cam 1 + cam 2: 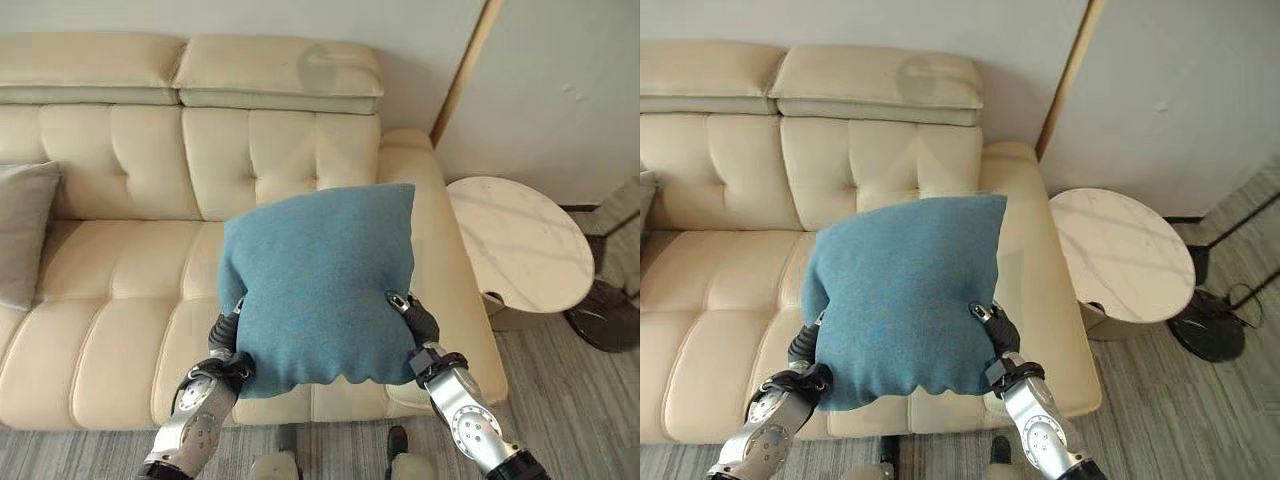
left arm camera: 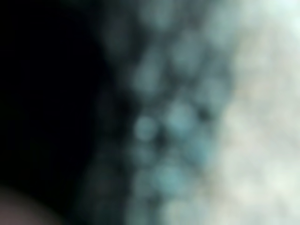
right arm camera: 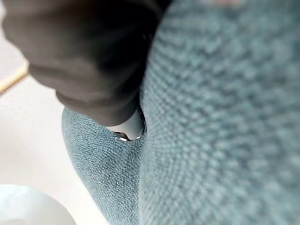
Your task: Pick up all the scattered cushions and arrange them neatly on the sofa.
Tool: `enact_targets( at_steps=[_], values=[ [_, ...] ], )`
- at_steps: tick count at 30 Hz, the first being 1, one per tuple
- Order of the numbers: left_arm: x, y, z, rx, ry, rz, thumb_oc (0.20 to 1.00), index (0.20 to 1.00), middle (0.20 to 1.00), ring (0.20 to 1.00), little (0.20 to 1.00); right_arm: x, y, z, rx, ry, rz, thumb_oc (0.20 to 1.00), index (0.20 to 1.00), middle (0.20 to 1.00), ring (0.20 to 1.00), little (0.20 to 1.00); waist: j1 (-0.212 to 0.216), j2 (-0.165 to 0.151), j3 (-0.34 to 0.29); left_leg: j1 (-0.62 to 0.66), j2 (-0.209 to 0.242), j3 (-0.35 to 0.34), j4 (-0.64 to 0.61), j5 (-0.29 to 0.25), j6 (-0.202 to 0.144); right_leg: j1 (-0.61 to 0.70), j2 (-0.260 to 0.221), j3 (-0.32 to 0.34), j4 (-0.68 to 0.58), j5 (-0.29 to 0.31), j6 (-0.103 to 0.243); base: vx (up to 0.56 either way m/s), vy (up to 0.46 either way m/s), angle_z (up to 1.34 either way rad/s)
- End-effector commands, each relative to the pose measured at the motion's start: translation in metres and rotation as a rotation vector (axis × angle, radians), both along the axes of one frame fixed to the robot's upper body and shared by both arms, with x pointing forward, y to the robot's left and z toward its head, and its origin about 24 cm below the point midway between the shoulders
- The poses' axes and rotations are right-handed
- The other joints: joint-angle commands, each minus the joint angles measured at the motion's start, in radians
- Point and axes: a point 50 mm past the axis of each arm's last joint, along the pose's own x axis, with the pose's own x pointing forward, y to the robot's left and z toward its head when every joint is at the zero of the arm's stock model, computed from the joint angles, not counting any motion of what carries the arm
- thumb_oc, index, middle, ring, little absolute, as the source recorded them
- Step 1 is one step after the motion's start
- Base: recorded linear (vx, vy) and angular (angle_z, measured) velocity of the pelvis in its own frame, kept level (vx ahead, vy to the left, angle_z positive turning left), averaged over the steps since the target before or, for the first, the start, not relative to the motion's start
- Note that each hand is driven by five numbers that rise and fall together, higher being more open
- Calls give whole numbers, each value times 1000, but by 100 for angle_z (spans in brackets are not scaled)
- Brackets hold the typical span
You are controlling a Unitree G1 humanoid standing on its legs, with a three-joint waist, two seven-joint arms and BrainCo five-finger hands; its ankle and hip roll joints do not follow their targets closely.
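Cream leather fills the upper part of the head views: a tufted sofa (image 1: 130, 290) with two headrest pads along its back, standing on grey plank flooring against a pale wall. At about 3 o'clock from the sofa's armrest, just beside it, stands a round marble-topped side table (image 1: 520, 245).

Held up in front of the seat, near the centre of the head views, is a teal woven cushion (image 1: 320, 285), its face turned toward the camera and its upper edge overlapping the sofa's backrest. The left hand (image 1: 224, 340) presses against the cushion's left side at about 8 o'clock, and the right hand (image 1: 415, 318) against its side at about 4 o'clock, so the cushion sits squeezed between the two. The fabric bulges around both hands, but their dark fingers stay visible at its edges, the right hand's silver tips pressed into the cloth; whether the left hand's fingers are curled into the cloth or lie flat against it cannot be told. In the right wrist view the dark ribbed cover sinks into the teal weave (image 3: 225, 122), with the silver fingertip visible at the fold.

At 9 o'clock, a grey cushion (image 1: 22, 235) leans against the backrest on the sofa's far-left seat, well apart from the teal one.
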Motion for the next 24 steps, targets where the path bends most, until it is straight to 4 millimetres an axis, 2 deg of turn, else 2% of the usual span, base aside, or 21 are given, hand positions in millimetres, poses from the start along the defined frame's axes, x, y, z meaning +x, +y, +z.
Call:
enact_targets(
  at_steps=[1, 6, 12, 14, 15, 17, 18, 19, 20, 23, 24],
  values=[
    [24, -63, 60, -74, -330, -225, 200, 200, 200, 200, 200, -6, 68, 41, 167, -175, 241, 200, 200, 200, 200, 200, 9, 29, -26, 65, 9, -35, 0, -115, -17, 106, 95, 5, -143, -84, -34, 39, 23, -42],
    [29, -64, 68, -48, -371, -224, 200, 200, 200, 200, 200, 2, 71, 48, 173, -204, 232, 200, 200, 200, 200, 200, 18, 32, -44, 59, 13, -33, 0, -123, -27, 137, 94, -39, -207, -74, -37, 67, -28, 7],
    [38, -69, 76, -27, -397, -222, 200, 200, 200, 200, 200, 7, 73, 54, 171, -215, 220, 200, 200, 200, 200, 200, 17, 42, -30, 42, 16, -52, 0, -119, -31, 130, 94, -54, -221, -78, -42, 13, -31, 16],
    [52, -78, 94, -4, -473, -237, 200, 200, 200, 200, 200, 18, 81, 67, 166, -261, 224, 200, 200, 200, 200, 200, 18, 48, 8, -8, 17, -63, 0, -107, -31, 79, 90, -49, -206, -80, -44, -103, -21, 18],
    [52, -78, 94, -4, -473, -237, 200, 200, 200, 200, 200, 18, 81, 67, 166, -261, 224, 200, 200, 200, 200, 200, 18, 48, 8, -9, 17, -63, 0, -107, -31, 79, 90, -49, -206, -80, -44, -145, -15, 12],
    [83, -87, 151, 67, -684, -245, 200, 200, 200, 200, 200, 41, 96, 120, 96, -481, 249, 200, 200, 200, 200, 200, 18, 50, 78, -166, 19, -79, 79, -105, -27, -70, 81, -15, -141, -81, -57, -251, -17, 20],
    [83, -87, 151, 67, -684, -245, 200, 200, 200, 200, 200, 41, 96, 120, 96, -481, 249, 200, 200, 200, 200, 200, 18, 50, 77, -169, 19, -79, 80, -105, -27, -73, 80, -15, -140, -81, -57, -275, -7, 10],
    [98, -94, 190, 136, -810, -249, 200, 200, 200, 200, 200, 52, 106, 160, 86, -617, 241, 200, 200, 200, 200, 200, 16, 46, 96, -289, 10, -87, 157, -112, -28, -178, 74, 2, -95, -76, -66, -137, 4, -2],
    [98, -94, 190, 137, -811, -250, 200, 200, 200, 200, 200, 52, 106, 160, 86, -618, 241, 200, 200, 200, 200, 200, 17, 46, 95, -292, 10, -87, 159, -113, -28, -181, 74, 2, -93, -76, -66, -197, 15, -5],
    [118, -103, 249, 287, -972, -226, 200, 200, 200, 200, 200, 72, 112, 214, 88, -753, 148, 200, 200, 200, 200, 200, 11, 47, 86, -427, 12, -112, 240, -148, -37, -304, 70, 15, -28, -97, -65, 4, -7, -11],
    [119, -104, 251, 288, -976, -227, 200, 200, 200, 200, 200, 73, 112, 215, 89, -757, 147, 200, 200, 200, 200, 200, 12, 45, 87, -433, 12, -113, 243, -149, -37, -310, 70, 15, -25, -98, -65, -13, -7, -6]
  ],
)
